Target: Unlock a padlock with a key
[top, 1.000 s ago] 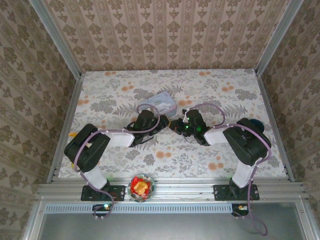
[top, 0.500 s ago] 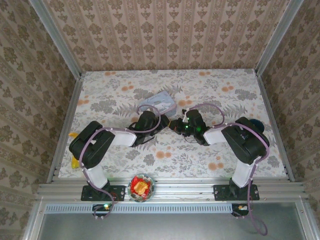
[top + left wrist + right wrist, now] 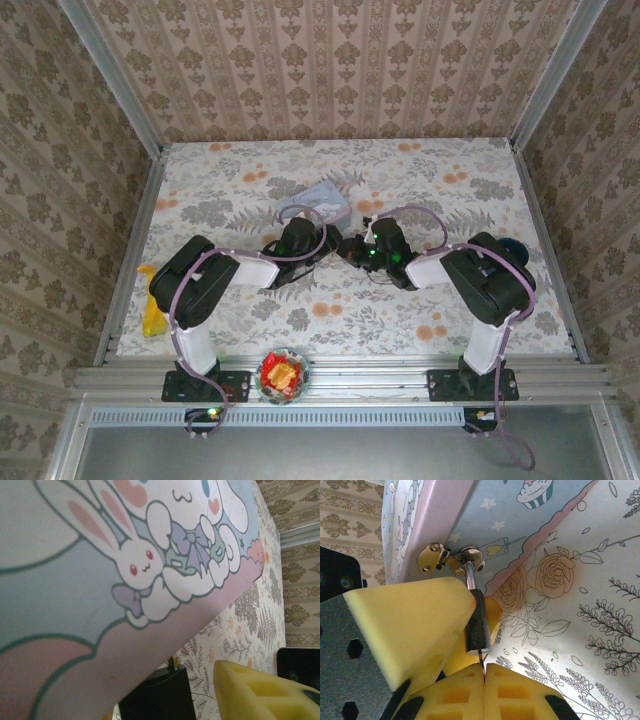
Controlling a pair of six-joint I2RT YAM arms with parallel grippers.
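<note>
Floral cloth covered the table point(image 3: 420, 190), with patterned wallpaper on the walls around it. At the middle of the table the two grippers met tip to tip.

The right gripper point(image 3: 484, 674) was clenched, its yellow foam pads point(image 3: 520, 690) pressed flat together on the key point(image 3: 481, 658). Just a thin dark sliver of the key showed, running from the seam between the pads to the end of the padlock point(image 3: 478, 622).

The left gripper point(image 3: 474, 611) was closing on the padlock from the sides. One broad foam wedge point(image 3: 405, 620) lay against one face, and a second pad point(image 3: 493, 611) showed past the other edge.

The padlock sat just beside the tin point(image 3: 535, 510), its dark body toward the right gripper. Its silvery shackle point(image 3: 469, 577) passed through the metal hasp point(image 3: 451, 559) on the tin's wall. The tin lay on the cloth just beyond the grippers, its rabbit picture point(image 3: 135, 565) close to the left wrist camera.

Well apart, at the near rail, stood a bowl point(image 3: 283, 373) with something red and yellow in it. A yellow thing point(image 3: 152, 316) lay at the table's left edge.
</note>
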